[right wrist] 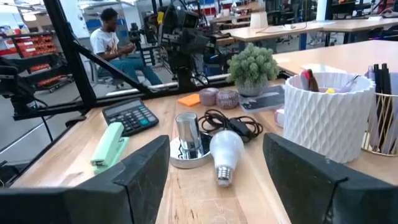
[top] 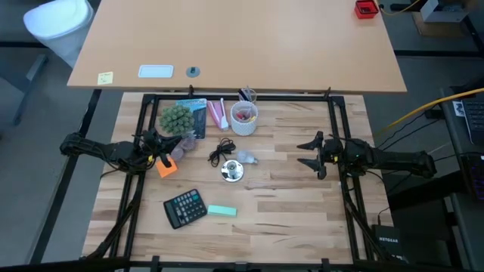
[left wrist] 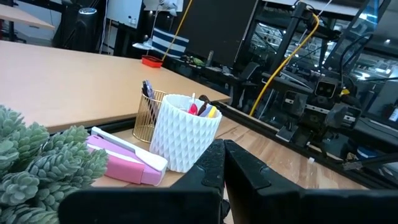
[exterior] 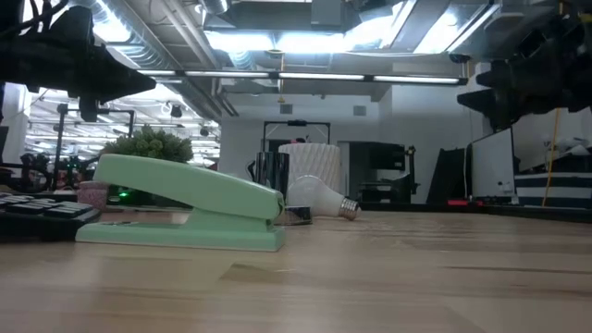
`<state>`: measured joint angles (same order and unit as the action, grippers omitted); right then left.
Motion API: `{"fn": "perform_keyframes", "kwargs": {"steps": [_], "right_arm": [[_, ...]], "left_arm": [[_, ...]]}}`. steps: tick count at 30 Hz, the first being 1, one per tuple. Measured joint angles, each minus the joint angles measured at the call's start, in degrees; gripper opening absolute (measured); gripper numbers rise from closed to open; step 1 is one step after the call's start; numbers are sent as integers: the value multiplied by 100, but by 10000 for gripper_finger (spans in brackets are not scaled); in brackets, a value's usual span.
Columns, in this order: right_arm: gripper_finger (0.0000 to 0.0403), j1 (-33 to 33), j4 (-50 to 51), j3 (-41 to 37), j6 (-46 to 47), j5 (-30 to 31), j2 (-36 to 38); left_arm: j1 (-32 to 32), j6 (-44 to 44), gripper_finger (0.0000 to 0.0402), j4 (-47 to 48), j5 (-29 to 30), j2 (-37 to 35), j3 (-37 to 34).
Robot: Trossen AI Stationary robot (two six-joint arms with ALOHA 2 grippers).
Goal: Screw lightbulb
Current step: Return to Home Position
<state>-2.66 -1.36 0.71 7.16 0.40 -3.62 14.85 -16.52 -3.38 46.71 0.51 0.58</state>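
Observation:
The lightbulb [top: 247, 158] [right wrist: 225, 151] is small and whitish and lies on its side on the wooden table, its metal screw end toward my right gripper. Beside it stands a shiny silver disc base [top: 232, 172] [right wrist: 187, 148] with an upright socket and a coiled black cord [top: 221, 151]. My right gripper [top: 301, 153] hovers open near the table's right side, pointing level at the bulb from a distance. My left gripper [top: 178, 144] [left wrist: 222, 163] waits shut at the left, above the table, next to a small plant [top: 175, 117].
A white cup of pens [top: 243, 118], a wire pen holder [top: 247, 95] and a pink stapler [top: 218, 113] stand at the back. A calculator [top: 185, 206] and mint stapler [top: 221, 211] lie near the front, an orange block [top: 166, 167] at the left. A person [right wrist: 112, 38] sits beyond the table.

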Motion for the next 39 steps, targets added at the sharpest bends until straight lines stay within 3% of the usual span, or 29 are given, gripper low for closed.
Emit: {"fn": "perform_keyframes", "kwargs": {"steps": [13, 23, 39], "right_arm": [[264, 2, 17, -11, -32, 117, 27], [264, 2, -103, -20, -1336, 501, 355], [264, 2, -90, -24, -1349, 654, 350]], "left_arm": [[0, 1, 0, 4, -1, 0, 0], [-2, 1, 0, 4, -1, 2, 2], [-1, 1, 0, 10, -1, 2, 2]]}}
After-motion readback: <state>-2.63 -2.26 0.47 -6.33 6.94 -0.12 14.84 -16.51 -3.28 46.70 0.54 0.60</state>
